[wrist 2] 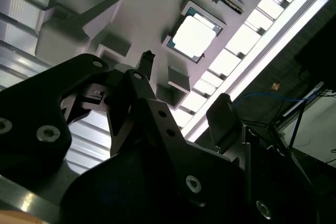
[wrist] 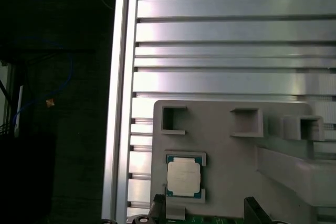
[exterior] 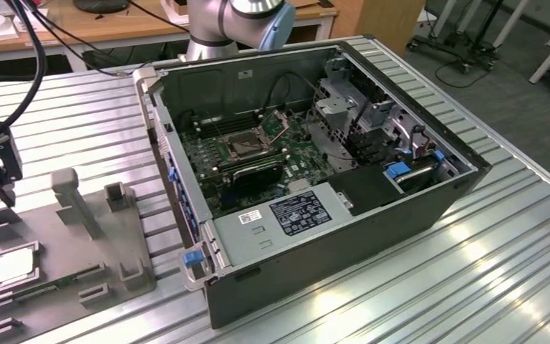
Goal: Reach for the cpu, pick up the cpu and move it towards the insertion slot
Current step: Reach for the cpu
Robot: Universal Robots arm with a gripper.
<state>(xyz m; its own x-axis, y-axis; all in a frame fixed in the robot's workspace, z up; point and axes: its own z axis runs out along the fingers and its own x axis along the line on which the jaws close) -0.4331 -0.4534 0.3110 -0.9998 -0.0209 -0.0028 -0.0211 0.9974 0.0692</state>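
Exterior view: black gripper (exterior: 3, 188), jaws wide and empty, hangs above pale silvery square cpu (exterior: 15, 266) in grey tray (exterior: 69, 247).

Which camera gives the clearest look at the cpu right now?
The first wrist view: the cpu lies face-on and whole in the grey tray's recess. The second wrist view shows the cpu tilted and bright with glare. The exterior view shows it far off, at the exterior view's left.
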